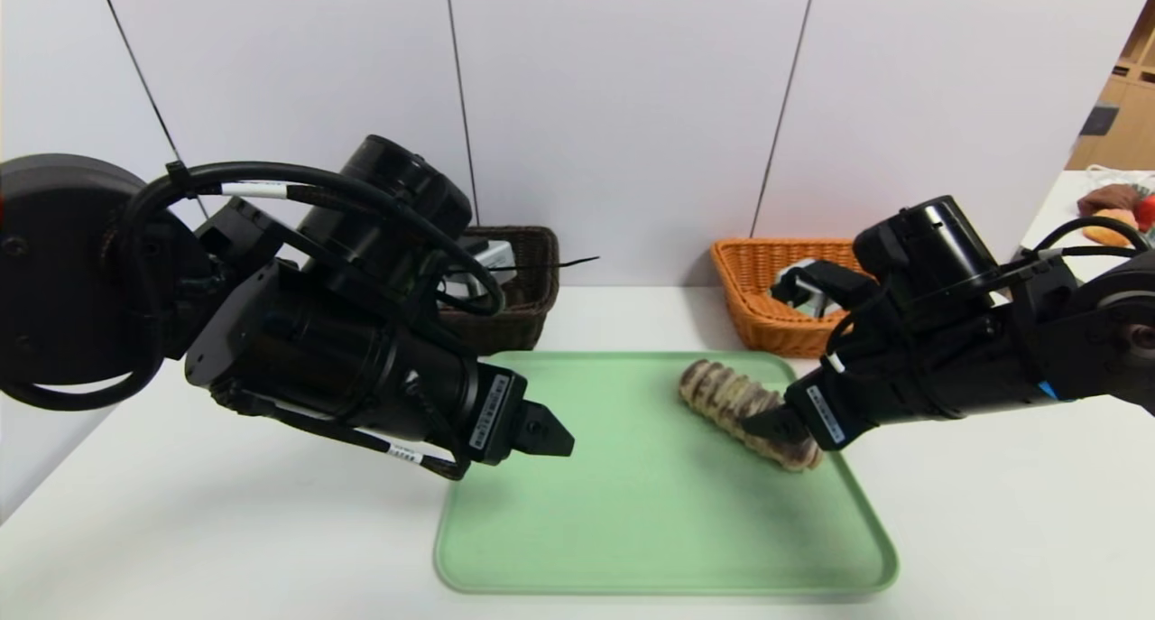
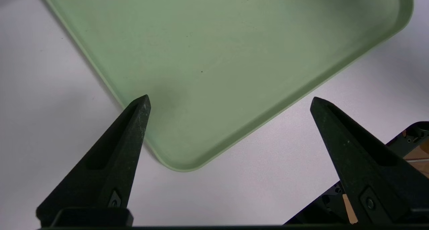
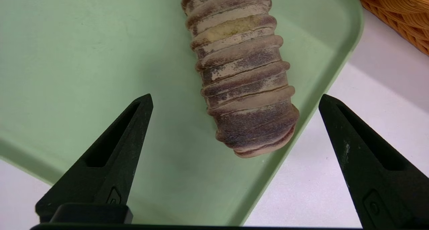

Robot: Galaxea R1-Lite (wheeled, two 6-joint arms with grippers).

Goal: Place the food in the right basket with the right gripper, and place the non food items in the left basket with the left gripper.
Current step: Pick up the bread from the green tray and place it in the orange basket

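Left basket (image 1: pixel 514 286) half hidden behind left arm, contents unclear | right gripper (image 1: pixel 767 424) low over tray (image 1: pixel 650 512), fingers spread, tips at near end of one bread roll (image 1: pixel 735 408) on tray's right side | left gripper (image 1: pixel 550 435) spread above tray's left edge | right basket (image 1: pixel 767 304) behind tray

Two black arms of cylindrical segments: left claw (image 1: pixel 550 439) bulky, with looping black cables, white labels and a cable tie; right claw (image 1: pixel 767 424) white-labelled, blue-marked. Fingers (image 2: pixel 129 136) pointed, matte black, each with a screw.
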